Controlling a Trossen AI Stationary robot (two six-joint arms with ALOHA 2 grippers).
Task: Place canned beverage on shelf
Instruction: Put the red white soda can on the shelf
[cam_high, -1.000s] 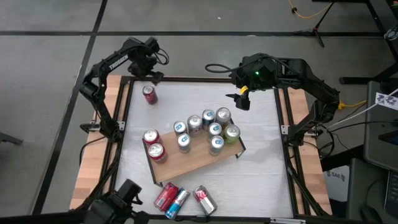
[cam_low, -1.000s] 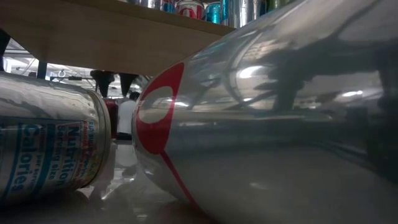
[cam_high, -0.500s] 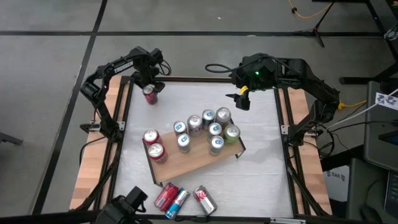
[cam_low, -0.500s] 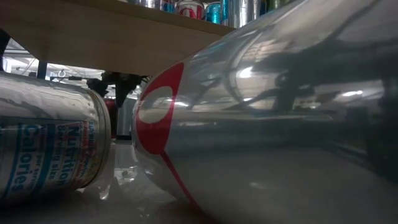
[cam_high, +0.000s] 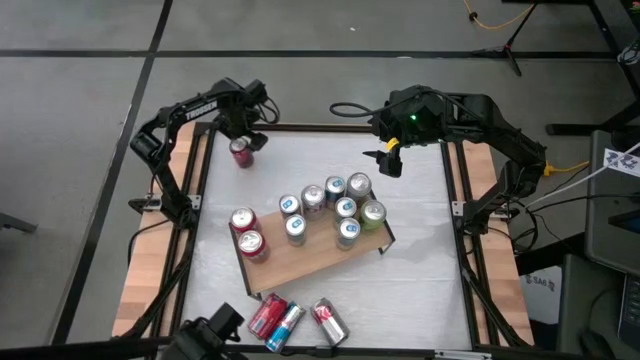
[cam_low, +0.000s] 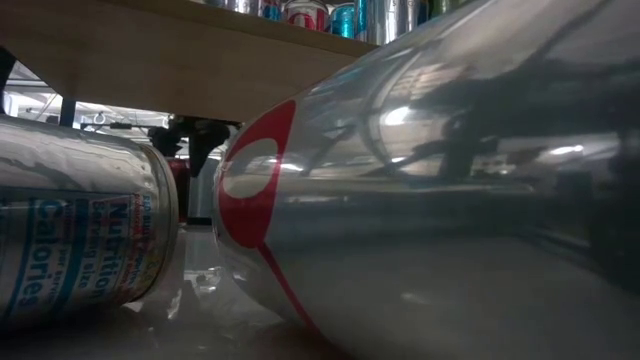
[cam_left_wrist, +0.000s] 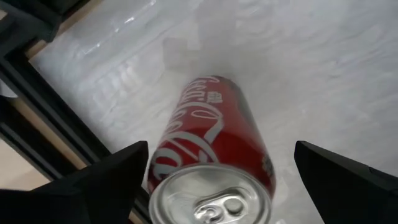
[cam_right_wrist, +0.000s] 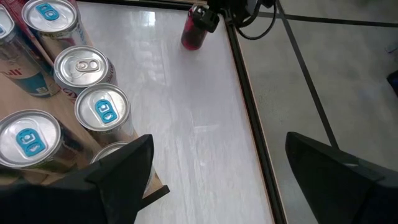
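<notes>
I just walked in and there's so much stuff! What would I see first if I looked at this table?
First, the bunch of upright cans crowded on the wooden shelf in the middle of the table. Next, the left gripper, open, right over a lone red can standing at the far left corner. The right gripper, also open, waits above the far side, and three more cans lie on their sides at the near edge.

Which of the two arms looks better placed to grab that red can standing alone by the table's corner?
The left. Its open left gripper hangs right over the red can, fingers either side; the right gripper waits farther off.
</notes>
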